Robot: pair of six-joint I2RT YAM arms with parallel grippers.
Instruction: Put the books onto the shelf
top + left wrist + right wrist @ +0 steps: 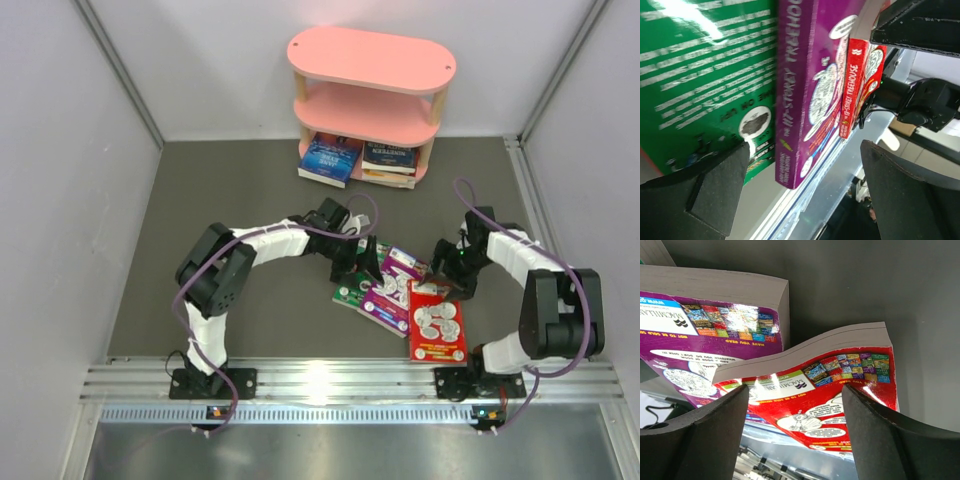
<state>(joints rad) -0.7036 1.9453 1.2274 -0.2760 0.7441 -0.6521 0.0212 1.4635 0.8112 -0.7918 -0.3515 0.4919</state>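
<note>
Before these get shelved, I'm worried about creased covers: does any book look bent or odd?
Yes. The red book bows up in a wave along its page edge, its corner riding over the purple book instead of lying flat.

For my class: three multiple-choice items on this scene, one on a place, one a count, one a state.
1. Which tier of the shelf holds books? A top B middle C bottom
2. How many books lie loose on the table? A one B three C six
3. The left gripper is: A open B shut on a book C shut empty
Answers: C, shelved books sit on the lowest board; B, green book, purple book, red book; A, its fingers stand wide apart.
</note>
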